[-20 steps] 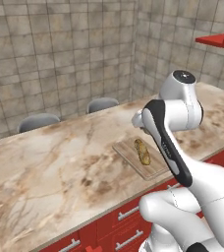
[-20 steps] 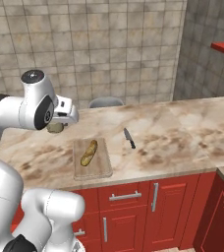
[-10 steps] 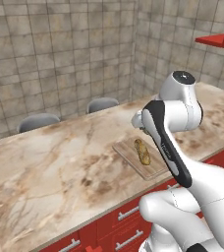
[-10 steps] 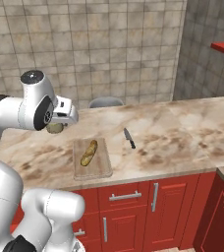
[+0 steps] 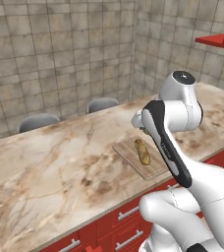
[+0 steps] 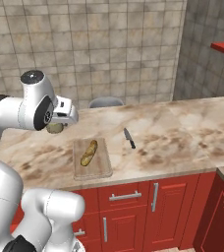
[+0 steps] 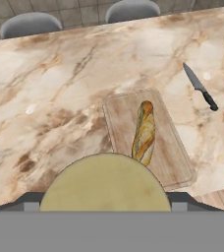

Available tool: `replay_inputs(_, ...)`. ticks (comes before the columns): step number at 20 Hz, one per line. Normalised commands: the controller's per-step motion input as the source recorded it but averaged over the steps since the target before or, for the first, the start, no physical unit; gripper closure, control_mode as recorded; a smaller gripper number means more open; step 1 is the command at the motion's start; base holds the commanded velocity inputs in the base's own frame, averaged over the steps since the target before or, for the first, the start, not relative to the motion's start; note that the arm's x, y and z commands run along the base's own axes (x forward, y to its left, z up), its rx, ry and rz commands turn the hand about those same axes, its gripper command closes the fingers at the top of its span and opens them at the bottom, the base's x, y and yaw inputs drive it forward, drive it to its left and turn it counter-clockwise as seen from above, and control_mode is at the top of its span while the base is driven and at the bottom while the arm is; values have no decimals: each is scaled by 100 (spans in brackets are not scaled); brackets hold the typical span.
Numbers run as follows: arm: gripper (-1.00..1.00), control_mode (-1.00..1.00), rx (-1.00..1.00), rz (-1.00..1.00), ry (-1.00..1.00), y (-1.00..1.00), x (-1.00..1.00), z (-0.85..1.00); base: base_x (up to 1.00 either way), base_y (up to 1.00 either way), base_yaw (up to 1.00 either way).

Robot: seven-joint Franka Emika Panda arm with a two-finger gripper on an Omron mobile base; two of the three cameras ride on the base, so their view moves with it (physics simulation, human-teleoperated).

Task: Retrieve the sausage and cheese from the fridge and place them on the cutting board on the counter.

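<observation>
The arm rises from the base, bends at a high elbow and turns its hand downward over the counter (image 5: 60,162). The gripper (image 6: 56,129) hangs above the stone, its jaws spread wide around the cheese (image 7: 105,183), a dull olive-yellow round that sits between the finger tips and presses against both in the hand view. In the right base view the cheese (image 6: 55,128) shows just under the white hand. Below the jaws and a little ahead lies the cutting board (image 7: 170,147), with a golden sausage lying lengthwise on it. Farther off to one side of the jaws a dark-handled knife (image 7: 199,86) rests on the stone. Two grey chair backs (image 5: 102,104) stand beyond the counter's far edge.
</observation>
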Motion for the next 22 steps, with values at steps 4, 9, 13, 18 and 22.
replay_inputs(4,100,-100,0,0,0,0,0,0,0,0,0)
replay_inputs(9,100,-100,0,0,0,0,0,0,0,0,0)
replay_inputs(13,100,-100,0,0,1,-12,23,-11,0,0,0)
replay_inputs(18,100,-100,0,0,7,-22,92,-21,0,0,0)
replay_inputs(22,100,-100,0,10,2,-1,74,-43,0,0,0)
